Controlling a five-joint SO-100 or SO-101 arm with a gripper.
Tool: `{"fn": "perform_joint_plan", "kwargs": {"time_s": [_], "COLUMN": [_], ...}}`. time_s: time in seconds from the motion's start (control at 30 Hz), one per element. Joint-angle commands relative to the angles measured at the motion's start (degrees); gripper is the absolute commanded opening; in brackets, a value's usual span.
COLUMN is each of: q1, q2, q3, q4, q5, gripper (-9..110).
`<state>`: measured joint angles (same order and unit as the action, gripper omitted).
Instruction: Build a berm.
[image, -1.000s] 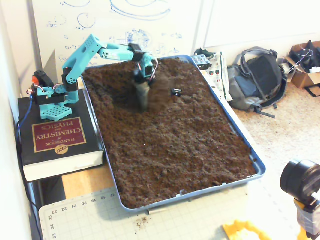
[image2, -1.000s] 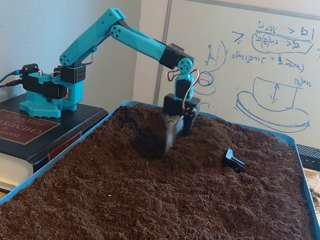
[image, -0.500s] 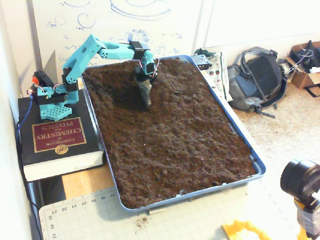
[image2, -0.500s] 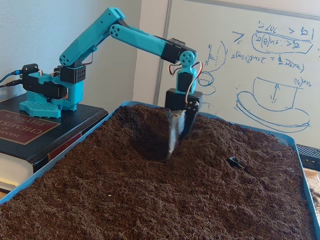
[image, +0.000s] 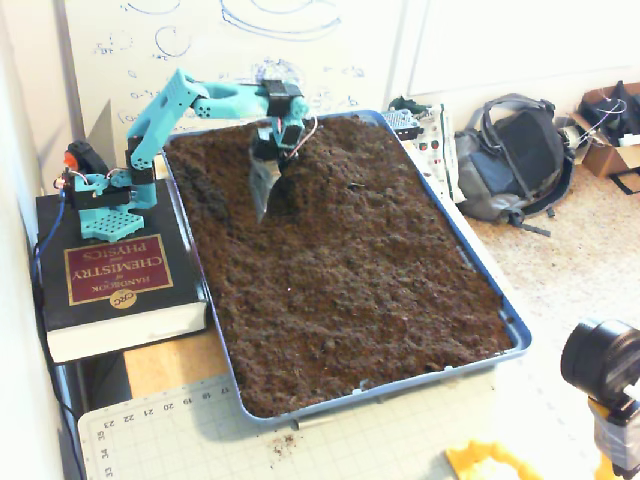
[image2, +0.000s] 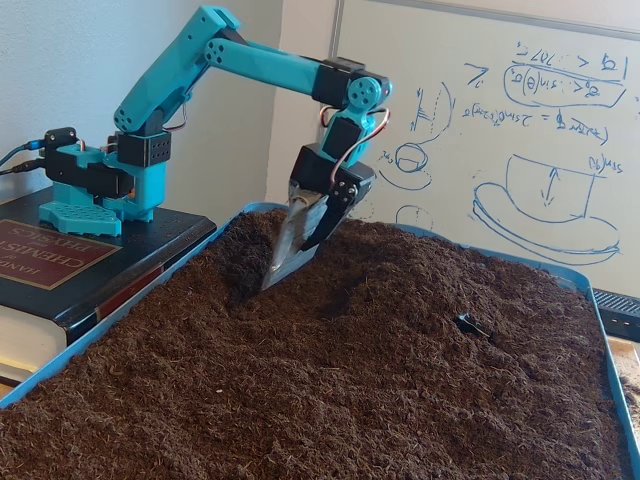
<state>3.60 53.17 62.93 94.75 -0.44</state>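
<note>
Dark brown loose soil fills a blue tray (image: 487, 282) (image2: 120, 318). The berm is a low, soft hump of soil (image2: 410, 272) (image: 322, 165) just right of my gripper in both fixed views, beside a shallow hollow (image2: 300, 295). My teal arm reaches over the tray's back end. My gripper (image2: 287, 267) (image: 264, 202) hangs tilted, its grey pointed blade tip just above or touching the soil at the hollow's left edge. The jaws look closed together, with nothing visibly held.
A small black object (image2: 470, 325) (image: 355, 184) lies partly buried in the soil, right of the hump. The arm's base stands on a thick black book (image: 112, 285) left of the tray. A whiteboard stands behind; a backpack (image: 515, 160) lies on the floor.
My gripper has risen out of the soil and swung left toward the arm's base, tilting its tip. The pushed-up soil has settled lower, partly covering the black object.
</note>
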Motion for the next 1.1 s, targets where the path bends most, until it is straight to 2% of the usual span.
{"fn": "perform_joint_plan", "kwargs": {"time_s": [0.0, 0.57, 0.77, 1.07], "q1": [3.0, 11.2, 12.3, 11.7], "q2": [0.1, -9.3, -12.0, -11.3], "q3": [-0.7, -1.8, -1.8, -2.1], "q4": [-0.4, -11.4, -20.8, -35.8], "q5": [-2.2, -16.9, -21.4, -21.5], "gripper": [1, 1, 1, 1]}}
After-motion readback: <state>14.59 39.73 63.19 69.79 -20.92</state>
